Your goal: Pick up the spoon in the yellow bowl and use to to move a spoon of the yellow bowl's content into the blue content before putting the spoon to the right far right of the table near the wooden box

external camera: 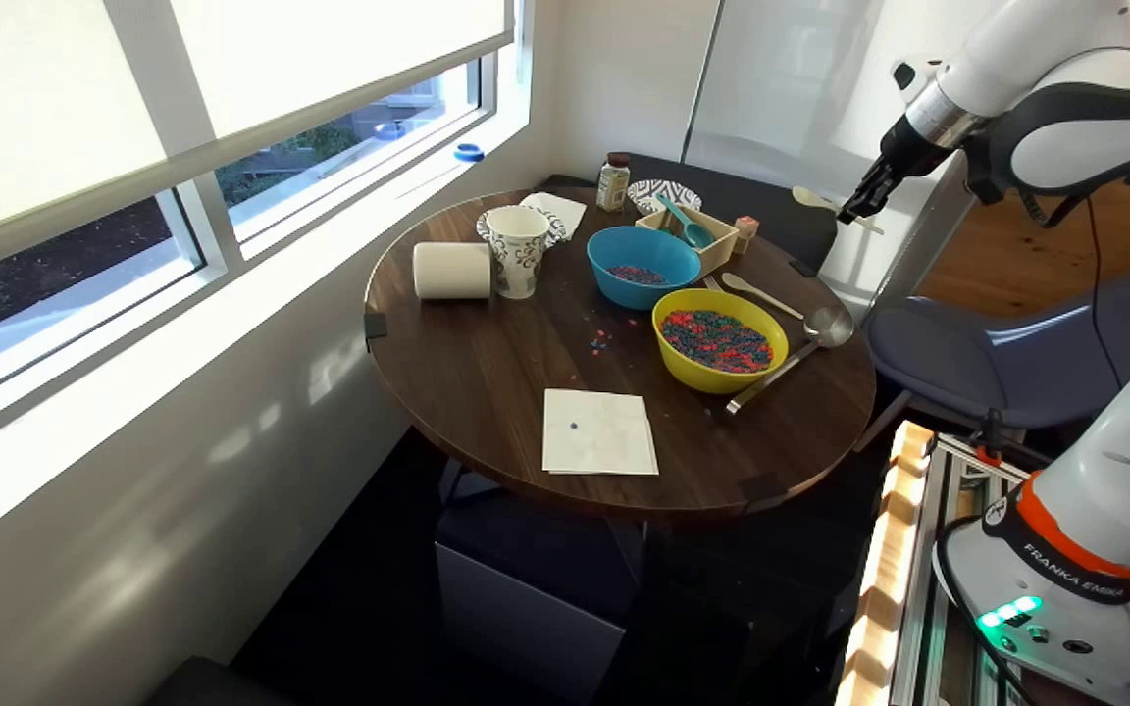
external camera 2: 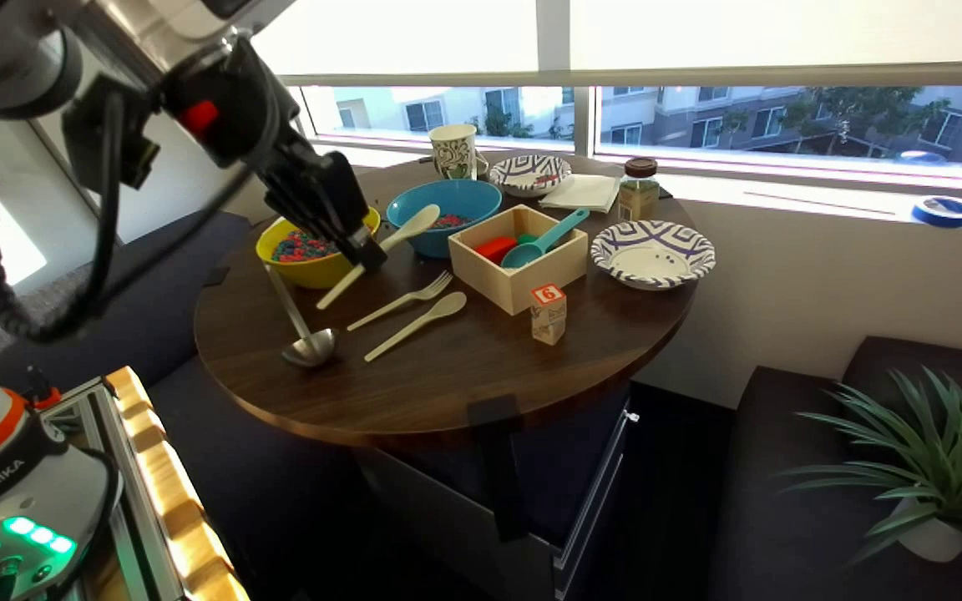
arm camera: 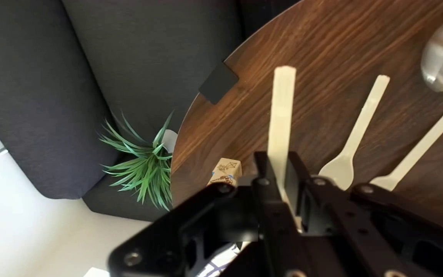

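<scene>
Pale spoon (arm camera: pixel 282 111) pinched by its handle in the gripper (arm camera: pixel 277 156), held up off the table (external camera: pixel 487 382)
In an exterior view, from the gripper: yellow bowl (external camera 2: pixel 311 274) at 9 o'clock, blue bowl (external camera 2: pixel 448 200) at 2, wooden box (external camera 2: pixel 485 280) at 3, another spoon (external camera 2: pixel 425 319) lying at 5.

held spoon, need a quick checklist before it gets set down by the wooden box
1. Grip: ok, gripper shut on the handle of the held spoon.
2. Blue bowl has contents: ok, coloured bits lie in it.
3. Held spoon empty: cannot tell; no bits show on it, but its hollow isn't clearly visible.
4. Height: ok, it hangs above the table.
5. Room by the wooden box: probably not ok; blocks, a fork and a loose spoon are close.
6. Spills: not ok, stray bits on the table.
</scene>
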